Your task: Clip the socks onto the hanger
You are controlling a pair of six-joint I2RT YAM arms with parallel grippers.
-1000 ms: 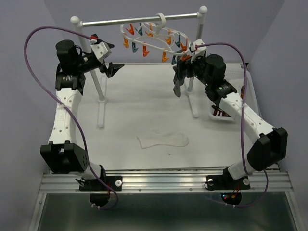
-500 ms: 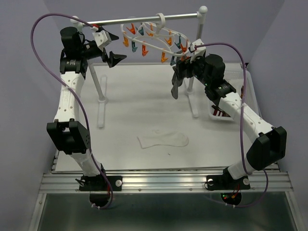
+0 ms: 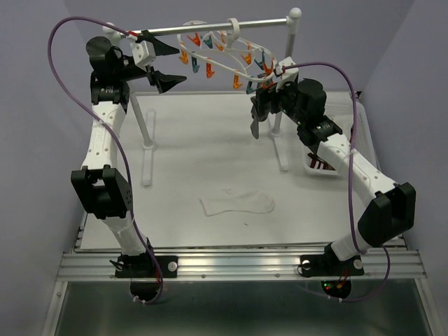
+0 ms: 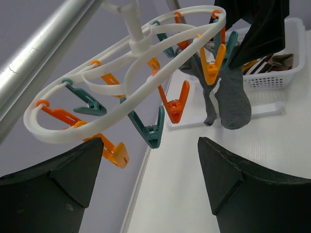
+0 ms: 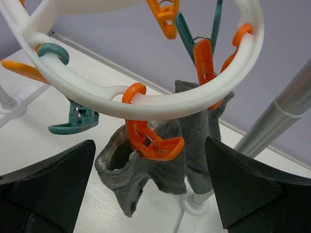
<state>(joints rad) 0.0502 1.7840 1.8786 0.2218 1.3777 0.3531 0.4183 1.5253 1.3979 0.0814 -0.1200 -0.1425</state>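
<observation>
The white oval hanger hangs by its hook from the rail, with orange and teal clips dangling. My left gripper is open at the hanger's left end; in the left wrist view a teal clip hangs just above the gap between my fingers. A grey sock hangs from an orange clip on the right side. My right gripper stands open around that clip without touching it. A white sock lies flat on the table.
The metal rail spans two white ball-topped posts with feet on the table. A white perforated basket holding more socks sits at the right, behind the right arm. Purple walls close in the table at the back and sides.
My left arm has risen and swung right, bringing its gripper up to the hanger's left end, and its jaws have narrowed slightly. The right arm has barely moved.
</observation>
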